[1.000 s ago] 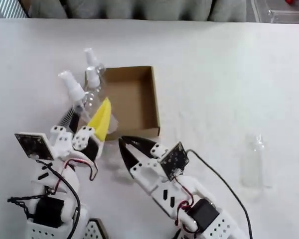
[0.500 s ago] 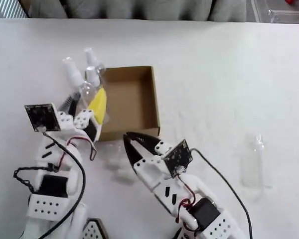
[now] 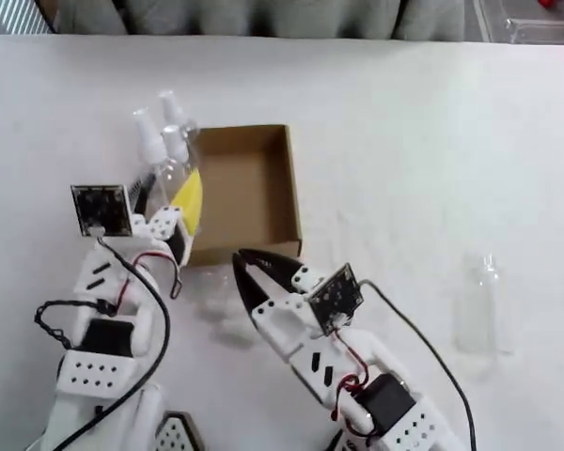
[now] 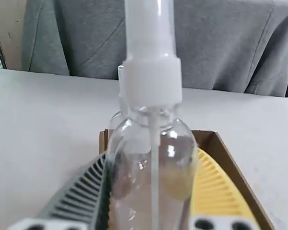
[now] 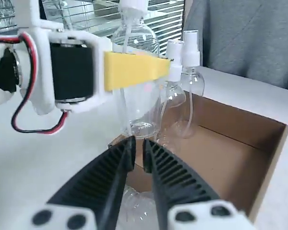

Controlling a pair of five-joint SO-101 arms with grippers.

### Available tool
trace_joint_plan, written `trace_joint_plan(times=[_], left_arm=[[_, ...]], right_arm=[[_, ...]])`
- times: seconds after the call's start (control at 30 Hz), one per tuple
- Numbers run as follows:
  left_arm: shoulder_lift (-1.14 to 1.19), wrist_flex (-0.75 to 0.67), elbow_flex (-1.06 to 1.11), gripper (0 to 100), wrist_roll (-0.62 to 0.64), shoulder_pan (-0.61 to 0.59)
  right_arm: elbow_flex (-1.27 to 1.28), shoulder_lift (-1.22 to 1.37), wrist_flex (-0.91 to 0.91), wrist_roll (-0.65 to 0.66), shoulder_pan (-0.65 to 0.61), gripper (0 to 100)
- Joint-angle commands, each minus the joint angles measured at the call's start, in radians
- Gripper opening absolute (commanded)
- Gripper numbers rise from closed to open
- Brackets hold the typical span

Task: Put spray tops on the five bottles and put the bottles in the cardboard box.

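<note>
Since a second ago, the left arm is swinging its load up the surface (image 3: 404, 141) toward the left wall of the cardboard box (image 3: 291, 188), and the load is tipping from a lean to nearly upright. The left gripper (image 3: 167, 190) is clamping a clear bottle (image 4: 151, 177) between its grey and yellow fingers, just below the shoulder, with the spray top (image 4: 151, 72) already seated and the dip tube hanging down inside. The bottle is hanging right beside two other capped bottles (image 5: 189, 91) at the box's left edge. I cannot tell whether those two are standing inside the wall or against it.

The right gripper (image 5: 138, 143) is idling just in front of the box, its black fingers parted by a narrow gap and holding nothing. One uncapped bottle (image 3: 477, 305) is lying well off to the right.

The bottle looks empty, so it is probably very light, with thin, smooth walls that are likely giving a little under pressure and could be slipping. The broad body seems the safest place to hold, as now. The spray head looks narrow and might twist or pull loose.
</note>
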Motion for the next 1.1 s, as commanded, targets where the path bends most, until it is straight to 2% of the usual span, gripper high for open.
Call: trace_joint_plan(times=[0.0,0.13,0.4,1.07], left_arm=[[0.001,-0.034,0.018,2,-0.032,-0.002],[0.001,-0.035,0.037,2,-0.084,-0.002],[0.005,-0.189,0.129,2,-0.092,-0.004],[0.008,-0.181,0.132,2,-0.095,-0.002]], right_arm=[[0.002,-0.008,0.002,0.011,0.013,1.5],[0.002,-0.008,0.002,0.011,0.013,1.5],[0.003,-0.008,0.002,0.011,0.013,1.5],[0.006,-0.008,0.002,0.008,0.013,1.5]])
